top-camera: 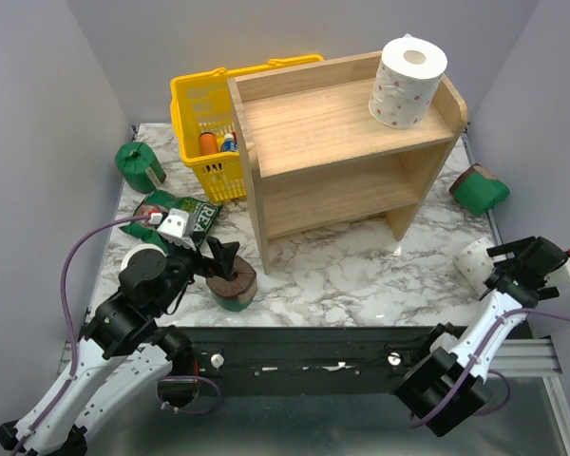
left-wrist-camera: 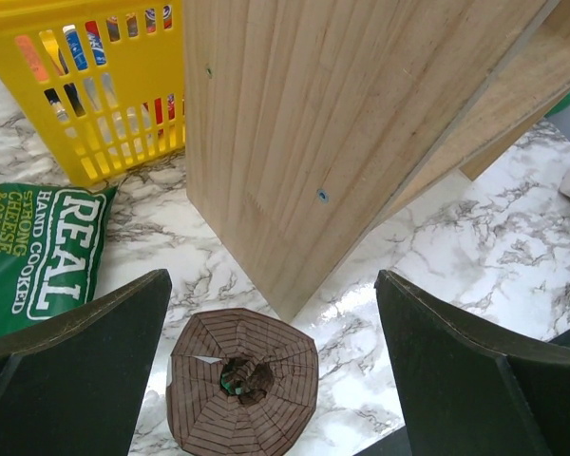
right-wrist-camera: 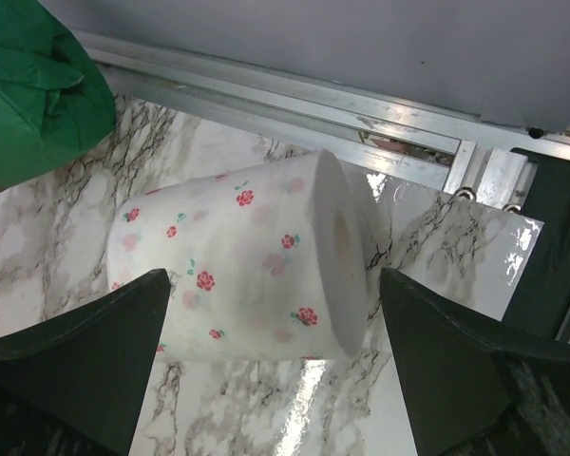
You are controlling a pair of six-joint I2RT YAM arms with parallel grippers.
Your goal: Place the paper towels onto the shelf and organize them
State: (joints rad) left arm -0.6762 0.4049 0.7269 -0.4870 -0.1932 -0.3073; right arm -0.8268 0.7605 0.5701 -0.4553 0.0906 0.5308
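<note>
The wooden shelf (top-camera: 342, 142) stands mid-table, and one white dotted paper towel roll (top-camera: 408, 81) is upright on its top right corner. A green-wrapped roll with a brown end (top-camera: 233, 282) stands at the front left. My left gripper (top-camera: 218, 256) hangs open over it; the left wrist view has the roll (left-wrist-camera: 242, 380) low between the spread fingers of that gripper (left-wrist-camera: 271, 313), untouched. A white flowered roll (top-camera: 475, 264) lies on its side at the right edge. My right gripper (top-camera: 502, 266) is open above it, not yet around it; in the right wrist view the roll (right-wrist-camera: 237, 256) lies ahead of the gripper's (right-wrist-camera: 273, 285) fingers.
A yellow basket (top-camera: 204, 104) with bottles stands left of the shelf. A flat green "REAL" bag (top-camera: 185, 214) lies in front of it. One green roll (top-camera: 138, 163) lies at the far left, another (top-camera: 479, 188) right of the shelf. A metal rail (right-wrist-camera: 294, 90) borders the table.
</note>
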